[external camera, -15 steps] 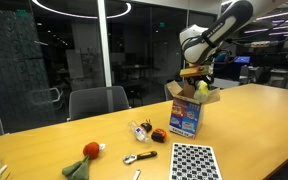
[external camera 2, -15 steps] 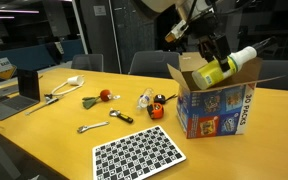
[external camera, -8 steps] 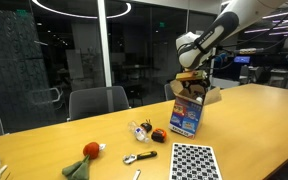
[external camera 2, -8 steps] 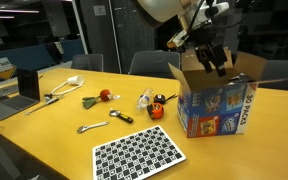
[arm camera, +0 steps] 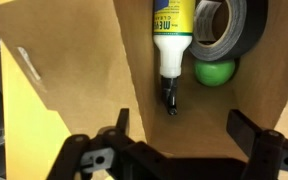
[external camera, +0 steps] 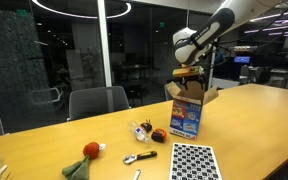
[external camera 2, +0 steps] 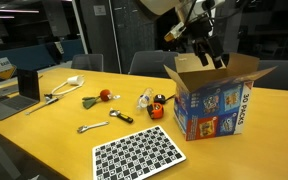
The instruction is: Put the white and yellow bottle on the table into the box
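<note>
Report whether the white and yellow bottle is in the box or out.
In. Wrist view shows the bottle lying inside the box beside a tape roll and green ball, pincer open.

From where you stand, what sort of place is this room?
Most likely an office meeting room or open-plan workspace. A long light-wood table has office chairs drawn up to it, glass walls stand behind them, and what look like desks with screens show in the background.
</note>
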Available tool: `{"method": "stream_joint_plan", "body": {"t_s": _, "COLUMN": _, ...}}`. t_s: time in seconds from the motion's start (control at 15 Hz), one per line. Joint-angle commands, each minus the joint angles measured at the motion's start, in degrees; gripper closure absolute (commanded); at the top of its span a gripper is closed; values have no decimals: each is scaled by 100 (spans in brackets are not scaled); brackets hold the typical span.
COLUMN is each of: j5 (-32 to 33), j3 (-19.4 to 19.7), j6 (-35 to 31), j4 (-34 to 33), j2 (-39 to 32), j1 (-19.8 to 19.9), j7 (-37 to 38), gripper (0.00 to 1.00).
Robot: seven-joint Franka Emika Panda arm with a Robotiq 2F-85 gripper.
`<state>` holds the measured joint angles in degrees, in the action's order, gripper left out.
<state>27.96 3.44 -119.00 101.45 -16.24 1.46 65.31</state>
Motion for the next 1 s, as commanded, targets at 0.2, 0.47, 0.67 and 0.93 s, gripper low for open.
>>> {"method": "stream_joint_plan", "body": {"t_s": 0.2, "j5": -298, "j3": -135, "j6": 1173, "j4": -44, "j2": 1083, "j1": -370, "j7": -1299, "gripper": 0}}
{"method": "stream_joint_plan", "body": {"t_s": 0.47, "j5": -635, "j3": -395, "j6": 1399, "j4": 551, "j2": 2226, "j1": -461, "j7": -2460, "gripper": 0}}
{"method": "stream_joint_plan", "body": {"t_s": 0.67, "j5": -1105, "j3": -533, "j6": 1394, "j4": 1350, "j2": 3242, "j1": -471, "j7": -3308, "gripper": 0}}
{"method": "stream_joint_plan", "body": {"t_s": 0.93, "j5": -1620, "j3": -642, "j6": 1232, "j4": 2545, "j2": 4473, "j1": -515, "j7": -4449, "gripper": 0}}
